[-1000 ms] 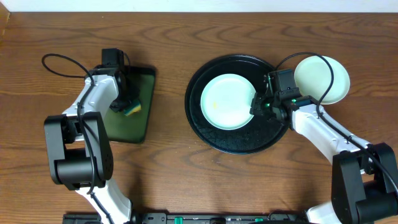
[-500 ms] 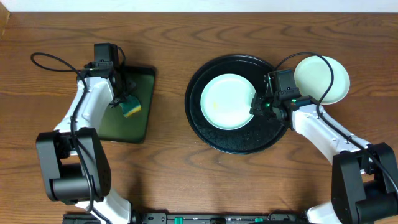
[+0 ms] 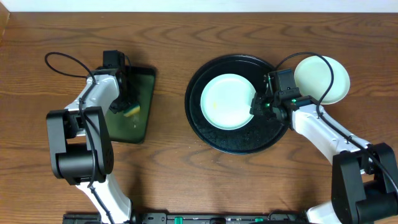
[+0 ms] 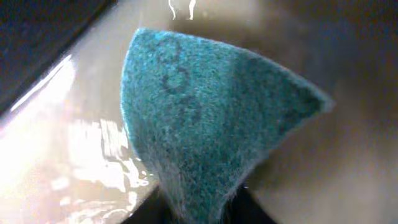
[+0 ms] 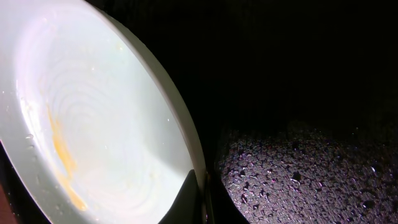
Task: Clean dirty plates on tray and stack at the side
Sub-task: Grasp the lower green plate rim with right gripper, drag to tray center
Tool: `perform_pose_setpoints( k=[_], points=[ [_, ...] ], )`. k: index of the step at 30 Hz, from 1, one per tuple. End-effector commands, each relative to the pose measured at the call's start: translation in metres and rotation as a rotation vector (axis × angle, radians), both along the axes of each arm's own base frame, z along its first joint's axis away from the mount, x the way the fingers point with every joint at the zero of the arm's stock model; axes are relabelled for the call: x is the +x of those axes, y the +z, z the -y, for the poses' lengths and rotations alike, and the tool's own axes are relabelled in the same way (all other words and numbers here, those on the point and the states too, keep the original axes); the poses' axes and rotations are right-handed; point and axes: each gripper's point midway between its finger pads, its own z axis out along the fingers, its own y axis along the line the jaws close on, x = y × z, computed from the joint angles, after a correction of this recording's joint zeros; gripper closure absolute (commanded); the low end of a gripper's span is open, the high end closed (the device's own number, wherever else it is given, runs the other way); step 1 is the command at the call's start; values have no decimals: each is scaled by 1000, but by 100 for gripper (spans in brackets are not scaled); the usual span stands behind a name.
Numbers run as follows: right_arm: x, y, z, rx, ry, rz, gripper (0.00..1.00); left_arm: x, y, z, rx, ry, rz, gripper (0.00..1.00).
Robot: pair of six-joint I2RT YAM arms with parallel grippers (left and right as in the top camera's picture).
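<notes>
**A:** On the right side of the brown wooden table (image 3: 174, 50), what lies in the large round glossy black tray (image 3: 236, 142)?

**B:** One small round pale mint-green plate (image 3: 227, 101), a little left of the tray's middle. The right wrist view shows yellowish smears (image 5: 59, 149) on its inner face. The bare tray floor beside it is beaded with water drops (image 5: 298, 168).

**A:** And the right gripper (image 3: 255, 104)?

**B:** It is pinched narrowly on that plate's right rim, with one dark finger (image 5: 186, 199) pressing at the edge. Whether the plate is lifted off the tray I cannot tell.

**A:** Any other plate?

**B:** A second small round plate (image 3: 323, 84), pale whitish-green, lies on the wood just beside the tray's upper right rim. A black cable (image 3: 332, 73) loops across it. Whether it touches the tray I cannot tell.

**A:** The left side?

**B:** The left gripper (image 3: 126, 104) hangs over the smaller rectangular black tray (image 3: 138, 127) with a green inside, well apart from the round tray. Its fingers are drawn together on a sponge (image 3: 132, 110) with a yellow body and a green scouring face. In the left wrist view that teal-green fibre takes up the middle of the picture and tapers down into the grip, with shiny liquid (image 4: 81, 162) under it.
</notes>
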Motion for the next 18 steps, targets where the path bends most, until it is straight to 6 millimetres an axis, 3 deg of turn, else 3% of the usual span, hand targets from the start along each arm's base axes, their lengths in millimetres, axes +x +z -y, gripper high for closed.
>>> perform_pose_setpoints(
  k=[1, 2, 6, 12, 15, 18],
  points=[
    [-1, -1, -3, 6, 8, -3, 99, -1, 9, -8, 33, 8, 10, 81],
    [-1, -1, -3, 5, 10, -3, 99, 0, 16, -8, 34, 8, 27, 87],
    [-1, -2, -3, 3, 8, -2, 99, 2, 57, -8, 41, 10, 113, 92],
    [-1, -1, -2, 5, -4, -4, 99, -3, 101, 1, 0, 0, 199, 92],
    [0, -1, -2, 2, 1, 2, 99, -4, 105, 2, 1, -2, 207, 92],
    [2, -2, 3, -31, -10, 13, 99, -7, 88, 2, -6, 11, 172, 93]
  ],
)
